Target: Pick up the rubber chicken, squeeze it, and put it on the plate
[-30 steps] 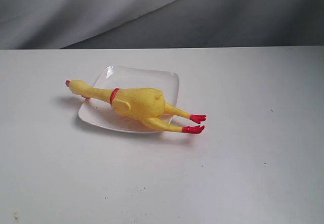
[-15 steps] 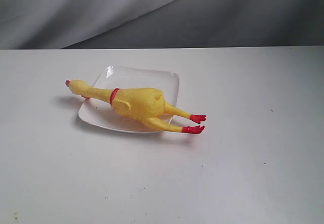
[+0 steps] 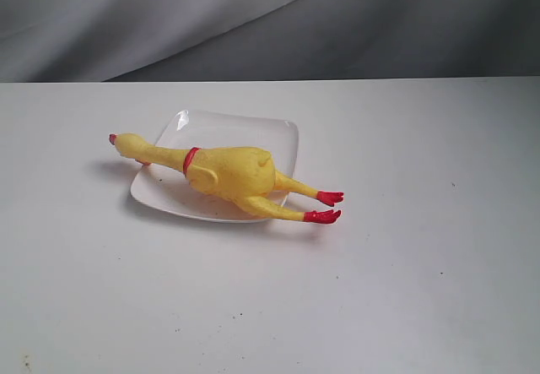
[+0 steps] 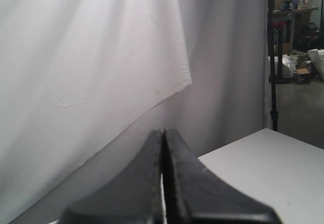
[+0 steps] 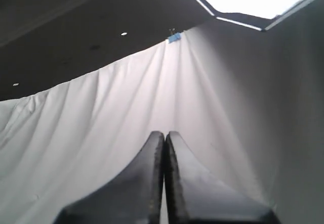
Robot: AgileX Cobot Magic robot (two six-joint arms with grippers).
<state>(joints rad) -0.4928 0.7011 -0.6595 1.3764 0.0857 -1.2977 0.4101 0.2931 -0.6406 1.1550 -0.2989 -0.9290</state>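
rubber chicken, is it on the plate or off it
On it: the rubber chicken lies with its body across the plate, head and feet overhanging opposite edges.

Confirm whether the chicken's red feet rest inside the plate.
No, the feet of the rubber chicken stick out past the plate rim, over the table.

Exterior: raised, angled down across the flat white desk point(image 3: 405, 289) toward the grey draped curtain point(image 3: 253, 19).
Left wrist: behind the left black end effector point(image 4: 163, 133), level, facing curtain and desk corner.
Right wrist: behind the right black end effector point(image 5: 164, 134), tilted up at curtain.
Shared: curtain, all views.
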